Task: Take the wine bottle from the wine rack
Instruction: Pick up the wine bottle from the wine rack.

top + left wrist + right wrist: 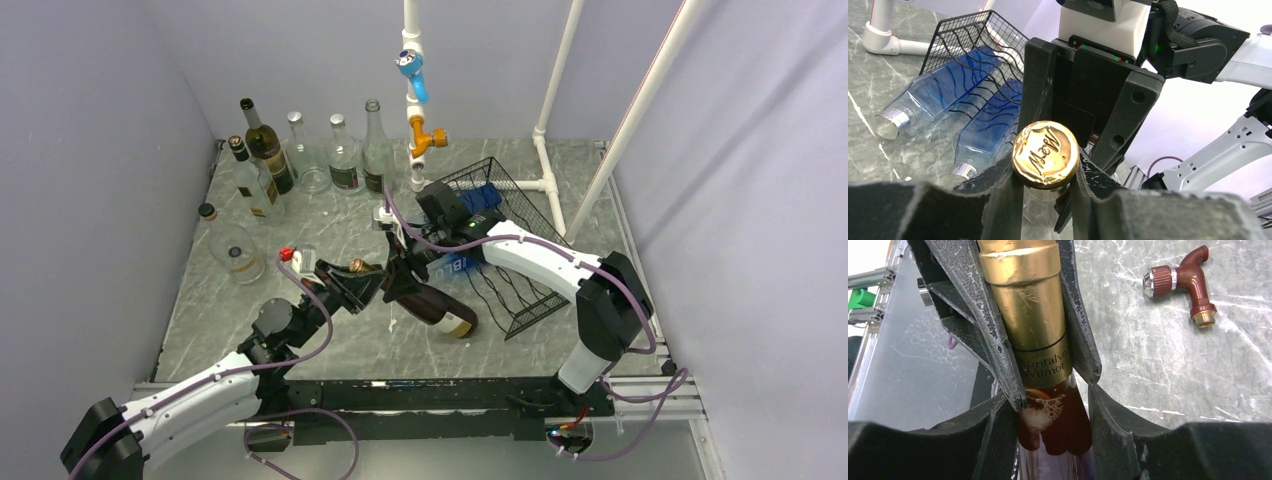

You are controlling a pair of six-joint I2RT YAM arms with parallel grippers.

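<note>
Grey marbled tabletop (330, 345) seen from above: we find both arms bent inward, meeting at the wine bottle (432, 306). It lies slanted just left of the wine rack (515, 292), outside it. From the left wrist, the left gripper (1046, 172) is clamped on the bottle's gold top, whose script we cannot read. Two blue bottles (940, 92) lie in the rack. From the right wrist, the right gripper (1054, 415) pinches the neck below foil reading "Montalvo Wilmot".

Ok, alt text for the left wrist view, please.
The gold foil cap of the wine bottle faces the camera, clamped in the left gripper, with the right gripper holding the bottle just behind. At left, the black wire wine rack holds two blue bottles on the marble table.
</note>
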